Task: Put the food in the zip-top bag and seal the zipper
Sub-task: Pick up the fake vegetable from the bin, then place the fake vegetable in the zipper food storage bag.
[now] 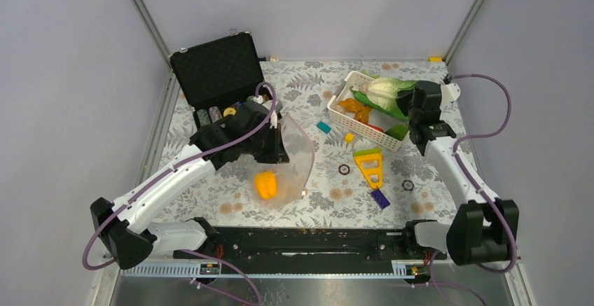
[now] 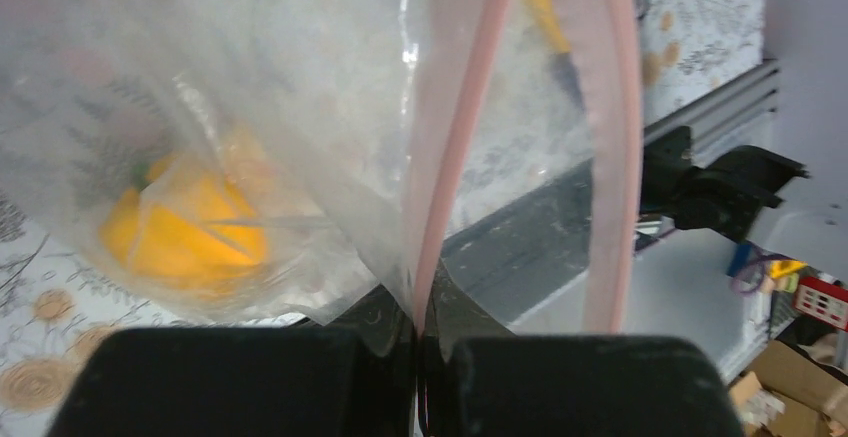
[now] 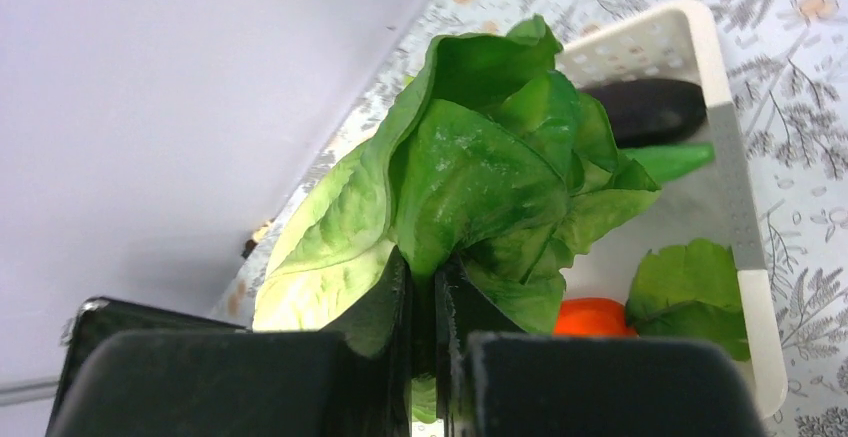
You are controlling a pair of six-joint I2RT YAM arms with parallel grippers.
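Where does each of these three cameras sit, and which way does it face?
Top external: above, behind the bases, facing down at the table; left arm and right arm show.
Left wrist: looks along the left gripper, shut on the zipper, into the zip-top bag holding the bell pepper.
Right wrist: looks along the right gripper, shut on the lettuce leaf, the basket beyond.
Shared: top and left wrist show the bell pepper; top and right wrist, the lettuce leaf.

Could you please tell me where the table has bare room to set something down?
Bare cloth: far side between black case and basket; near edge between bag and blue block. Crowded between bag and basket: blocks and rings.
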